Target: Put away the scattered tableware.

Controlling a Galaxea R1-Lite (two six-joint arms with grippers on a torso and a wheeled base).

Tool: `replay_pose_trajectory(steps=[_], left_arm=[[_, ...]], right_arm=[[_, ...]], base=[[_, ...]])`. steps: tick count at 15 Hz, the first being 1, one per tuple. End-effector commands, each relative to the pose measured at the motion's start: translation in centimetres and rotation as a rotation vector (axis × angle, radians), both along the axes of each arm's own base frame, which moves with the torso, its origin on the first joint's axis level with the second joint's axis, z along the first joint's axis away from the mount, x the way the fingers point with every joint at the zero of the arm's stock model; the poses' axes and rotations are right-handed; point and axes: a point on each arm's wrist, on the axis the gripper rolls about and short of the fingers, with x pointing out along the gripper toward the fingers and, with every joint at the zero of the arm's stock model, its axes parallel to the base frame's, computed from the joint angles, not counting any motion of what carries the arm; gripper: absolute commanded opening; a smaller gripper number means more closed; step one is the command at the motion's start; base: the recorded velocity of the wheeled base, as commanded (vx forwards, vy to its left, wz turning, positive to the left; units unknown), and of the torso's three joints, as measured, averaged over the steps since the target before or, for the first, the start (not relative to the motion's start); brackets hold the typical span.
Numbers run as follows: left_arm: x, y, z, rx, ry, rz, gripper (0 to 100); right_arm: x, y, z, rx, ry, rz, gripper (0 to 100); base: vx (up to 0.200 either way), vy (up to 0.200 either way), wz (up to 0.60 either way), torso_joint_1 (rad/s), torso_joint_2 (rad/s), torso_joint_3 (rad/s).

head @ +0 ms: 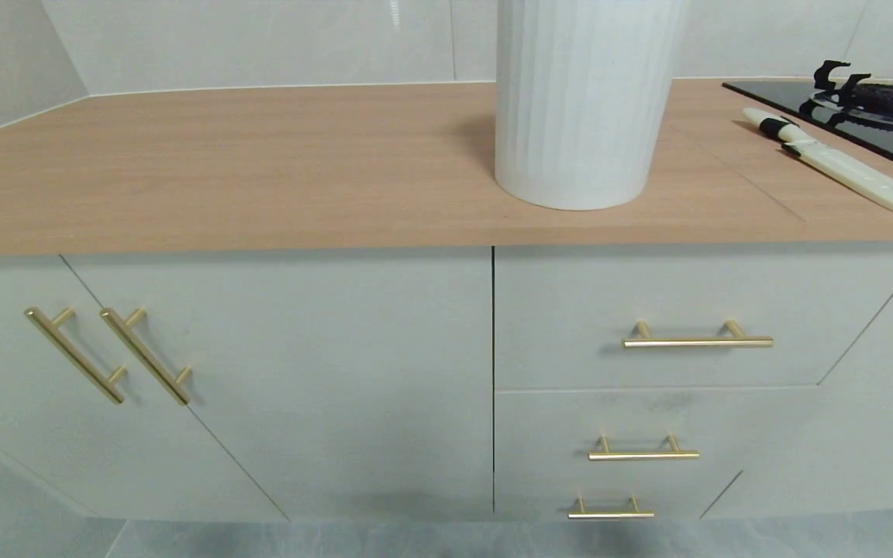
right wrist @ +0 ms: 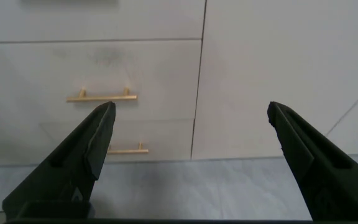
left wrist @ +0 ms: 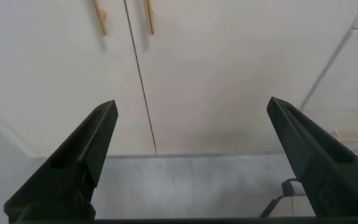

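Observation:
A cream-coloured knife (head: 834, 161) with a black band lies on the wooden counter (head: 260, 170) at the far right, beside the stove. A tall white ribbed container (head: 582, 101) stands upright on the counter right of centre. My left gripper (left wrist: 191, 104) is open and holds nothing; it hangs low in front of the cabinet doors, near the floor. My right gripper (right wrist: 191, 106) is also open with nothing between its fingers, and it faces the lower drawers.
A black stove (head: 873, 108) sits at the counter's back right. Below are two cabinet doors with gold handles (head: 144, 355) on the left and three drawers with gold handles (head: 697, 339) on the right. Grey floor runs along the cabinet base.

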Motion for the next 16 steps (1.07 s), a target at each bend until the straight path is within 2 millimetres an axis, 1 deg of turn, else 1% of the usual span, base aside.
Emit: replay_pose_trajectory(steps=[1,6,9,16], left_arm=[[0.00,0.00,-0.01,-0.001,0.001,0.000,100],[0.00,0.00,-0.01,0.002,0.001,0.000,100],[0.00,0.00,-0.01,-0.001,0.001,0.000,100],[0.00,0.00,-0.01,-0.001,0.001,0.000,100]], right_arm=[[0.01,0.00,0.00,-0.001,0.001,0.000,100],[0.01,0.00,0.00,-0.001,0.001,0.000,100],[0.01,0.00,0.00,-0.001,0.001,0.000,100],[0.01,0.00,0.00,-0.001,0.001,0.001,100]], base=[[0.000,0.000,0.00,0.000,0.00,0.000],[0.000,0.000,0.00,0.000,0.00,0.000],[0.000,-0.200,0.00,0.005,0.00,0.007],[0.000,0.000,0.00,0.000,0.00,0.000]])
